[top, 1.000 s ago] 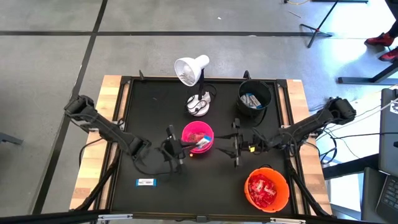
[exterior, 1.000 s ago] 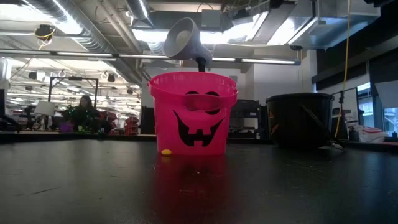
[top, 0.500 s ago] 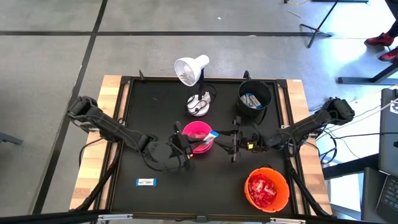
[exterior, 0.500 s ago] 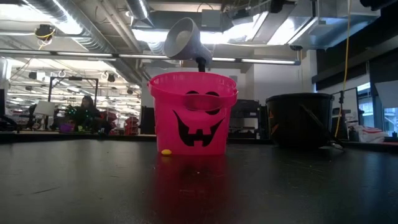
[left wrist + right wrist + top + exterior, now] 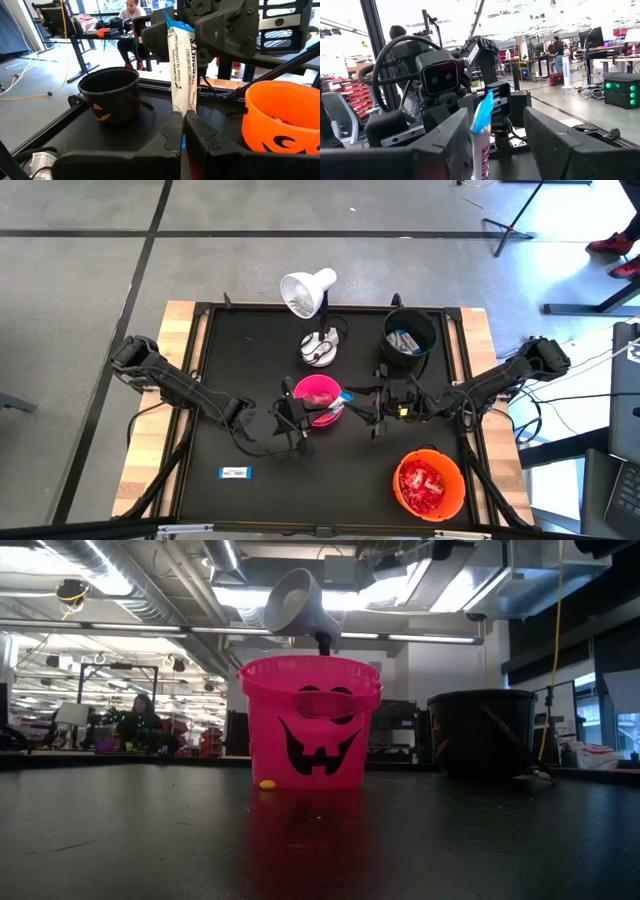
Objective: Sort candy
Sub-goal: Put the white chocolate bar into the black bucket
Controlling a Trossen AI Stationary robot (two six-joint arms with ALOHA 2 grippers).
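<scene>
A slim white-and-blue candy bar is lifted above the pink bowl. My left gripper, reaching from the table's left, is shut on it. My right gripper faces it from the right and is open. Its fingers stand on either side of the bar's blue end. Red packets fill the orange bowl. Another white-and-blue bar lies in the black bowl, and one lies flat on the table. A small yellow sweet rests at the pink bowl's foot. My left gripper pinches the candy bar's near end between its two fingers, coming level from the table's left. The bar runs on along the line of the fingers toward the right gripper. It is lifted clear above the pink bowl.
A white desk lamp stands behind the pink bowl, its base on the mat. The black bowl is at far right, the orange bowl at near right. Bare black mat lies at near left around the lone bar. A raised frame edges the table.
My left gripper has moved right, toward the pink bowl's middle, and carried the bar up and over toward the right gripper. My right gripper has stayed roughly in place, and its fingers now flank the bar's blue end.
</scene>
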